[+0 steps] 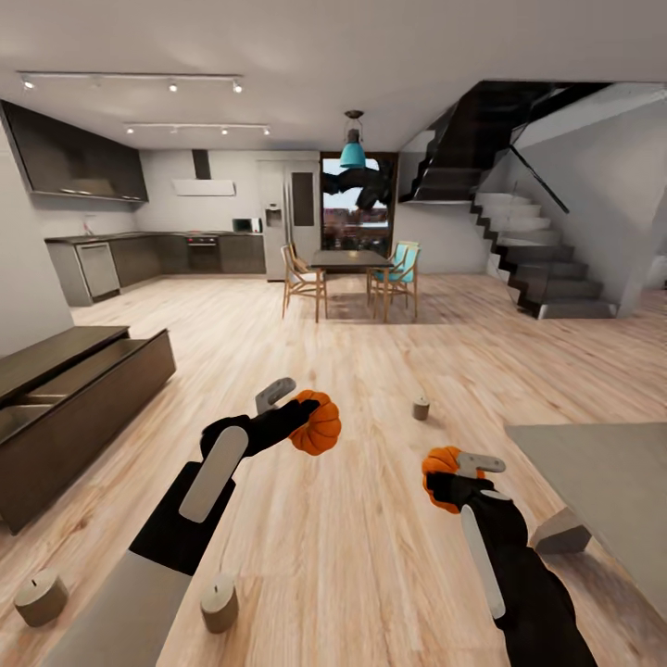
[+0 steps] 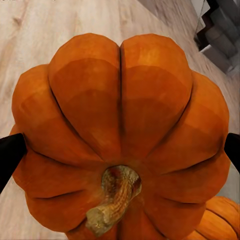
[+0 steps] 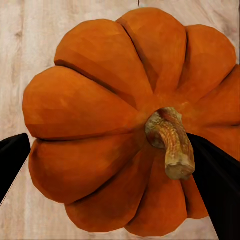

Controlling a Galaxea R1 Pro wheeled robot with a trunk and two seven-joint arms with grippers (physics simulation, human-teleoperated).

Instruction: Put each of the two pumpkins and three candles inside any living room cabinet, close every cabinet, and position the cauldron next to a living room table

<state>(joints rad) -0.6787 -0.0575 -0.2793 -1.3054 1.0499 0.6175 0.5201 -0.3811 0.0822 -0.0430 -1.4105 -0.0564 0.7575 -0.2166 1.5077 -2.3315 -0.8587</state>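
Each arm carries an orange ribbed pumpkin above the wooden floor. My left gripper (image 1: pixel 301 408) is shut on one pumpkin (image 1: pixel 317 423) (image 2: pixel 120 130), its stem toward the wrist camera. My right gripper (image 1: pixel 456 474) is shut on the other pumpkin (image 1: pixel 439 471) (image 3: pixel 130 120). Three beige candles stand on the floor: one (image 1: pixel 421 408) ahead between the arms, one (image 1: pixel 220 603) by my left forearm, one (image 1: pixel 40 597) at the near left. The dark brown cabinet (image 1: pixel 83 408) stands at the left with a top drawer pulled open. The grey-topped table (image 1: pixel 602 491) is at the right. The cauldron is out of view.
A dark dining table (image 1: pixel 350 261) with wooden and teal chairs stands far ahead, a kitchen counter (image 1: pixel 139 255) at the back left, and a dark staircase (image 1: pixel 528 250) at the back right. A grey angular leg stands under the coffee table's left edge.
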